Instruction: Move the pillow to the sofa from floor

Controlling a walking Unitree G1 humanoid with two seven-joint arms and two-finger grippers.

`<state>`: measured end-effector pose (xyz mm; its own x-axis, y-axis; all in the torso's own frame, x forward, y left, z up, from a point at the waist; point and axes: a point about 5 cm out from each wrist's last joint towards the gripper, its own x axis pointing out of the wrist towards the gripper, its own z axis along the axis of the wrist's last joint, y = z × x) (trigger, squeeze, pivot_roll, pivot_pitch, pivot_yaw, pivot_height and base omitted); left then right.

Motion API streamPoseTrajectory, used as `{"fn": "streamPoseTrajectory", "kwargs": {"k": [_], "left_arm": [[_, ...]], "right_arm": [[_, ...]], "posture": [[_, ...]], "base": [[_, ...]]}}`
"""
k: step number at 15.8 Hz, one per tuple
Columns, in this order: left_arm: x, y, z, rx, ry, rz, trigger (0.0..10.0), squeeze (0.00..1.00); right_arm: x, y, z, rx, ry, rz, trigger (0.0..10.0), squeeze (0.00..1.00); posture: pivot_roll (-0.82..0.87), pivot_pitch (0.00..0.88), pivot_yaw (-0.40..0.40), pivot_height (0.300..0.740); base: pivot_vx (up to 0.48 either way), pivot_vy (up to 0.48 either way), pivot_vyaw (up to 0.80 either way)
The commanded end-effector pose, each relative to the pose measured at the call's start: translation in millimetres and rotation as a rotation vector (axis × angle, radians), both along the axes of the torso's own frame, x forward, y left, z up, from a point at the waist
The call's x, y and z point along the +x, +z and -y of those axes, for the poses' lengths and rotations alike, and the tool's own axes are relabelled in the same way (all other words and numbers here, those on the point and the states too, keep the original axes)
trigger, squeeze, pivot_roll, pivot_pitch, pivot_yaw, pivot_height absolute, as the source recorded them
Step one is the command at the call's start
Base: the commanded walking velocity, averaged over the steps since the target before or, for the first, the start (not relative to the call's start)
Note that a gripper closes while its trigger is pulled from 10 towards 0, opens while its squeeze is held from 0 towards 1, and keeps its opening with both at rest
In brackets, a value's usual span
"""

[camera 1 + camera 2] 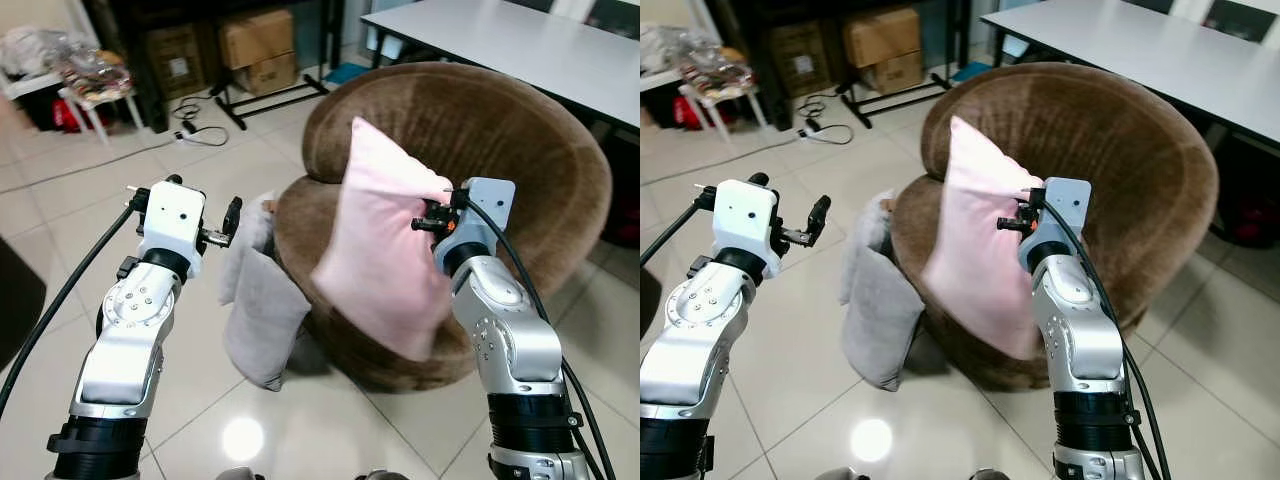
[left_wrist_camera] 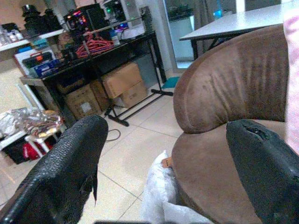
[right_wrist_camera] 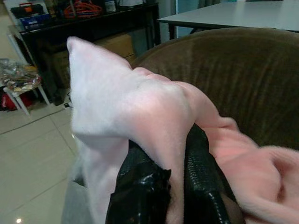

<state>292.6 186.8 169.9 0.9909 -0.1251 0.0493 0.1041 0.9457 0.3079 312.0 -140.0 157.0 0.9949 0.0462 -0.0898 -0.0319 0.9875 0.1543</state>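
Pillow position decides the move: the soft pink square pillow [image 1: 385, 240] hangs lifted, pinched at its edge by the right tool [image 3: 175, 179], long axis slanting down over the round brown velvet sofa [image 1: 520, 160] seat directly ahead. Left tool [image 1: 222, 228] gapes wide, empty, beside a grey cushion [image 1: 262, 315] leaning on the sofa.

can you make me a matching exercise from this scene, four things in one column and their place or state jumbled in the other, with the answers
Things:
1. pink pillow
2. grey pillow
3. left gripper
4. brown sofa

Places or states:
A. on the tiled floor, leaning against the sofa's front
B. open, holding nothing, raised over the floor
C. pinched at its edge by the right gripper, hanging over the seat
D. round-backed, standing in front of the white table

Pairs: 1-C, 2-A, 3-B, 4-D
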Motion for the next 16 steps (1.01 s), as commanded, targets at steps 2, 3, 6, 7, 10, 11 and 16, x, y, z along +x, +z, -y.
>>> {"fn": "streamPoseTrajectory", "kwargs": {"k": [2, 3, 6, 7, 10, 11, 16], "left_arm": [[0.0, 0.3, -1.2, -0.004, 0.001, -0.009, 10.0, 0.00], [0.2, 0.4, -1.3, -0.005, 0.000, -0.009, 10.0, 0.00], [-0.1, 0.1, -0.4, -0.013, -0.013, -0.012, 10.0, 0.00], [-0.1, 0.1, -0.4, -0.013, -0.013, -0.012, 10.0, 0.00], [-0.2, -0.5, 1.4, -0.020, -0.014, -0.014, 10.0, 0.00], [-0.1, -0.1, 2.6, -0.024, -0.017, -0.013, 10.0, 0.00], [-0.5, -1.4, 3.1, -0.018, -0.021, -0.016, 10.0, 0.00]], "right_arm": [[0.7, 10.2, 1.0, 0.020, -0.003, 0.042, 10.0, 0.00], [0.7, 10.1, 1.4, 0.021, -0.005, 0.041, 10.0, 0.00], [-0.7, 11.6, 3.0, 0.013, -0.010, 0.057, 10.0, 0.00], [-0.7, 11.6, 3.0, 0.013, -0.010, 0.057, 10.0, 0.00], [-0.9, 11.3, 3.8, 0.005, -0.008, 0.058, 10.0, 0.00], [-1.9, 11.5, 4.8, 0.000, -0.009, 0.058, 10.0, 0.00], [-2.9, 11.0, 3.9, -0.006, -0.004, 0.058, 10.0, 0.00]], "posture": [[-0.03, 0.000, -0.014, 0.740], [-0.03, 0.000, -0.014, 0.740], [-0.03, 0.000, -0.015, 0.740], [-0.03, 0.000, -0.015, 0.740], [-0.04, 0.000, -0.019, 0.740], [-0.04, 0.000, -0.019, 0.740], [-0.04, 0.000, -0.022, 0.740]], "base": [[0.000, 0.000, -0.79], [0.000, 0.000, -0.79], [0.000, 0.000, -0.53], [0.000, 0.000, 0.00], [0.000, 0.000, 0.00], [0.000, 0.000, 0.00], [0.000, 0.000, 0.00]]}}
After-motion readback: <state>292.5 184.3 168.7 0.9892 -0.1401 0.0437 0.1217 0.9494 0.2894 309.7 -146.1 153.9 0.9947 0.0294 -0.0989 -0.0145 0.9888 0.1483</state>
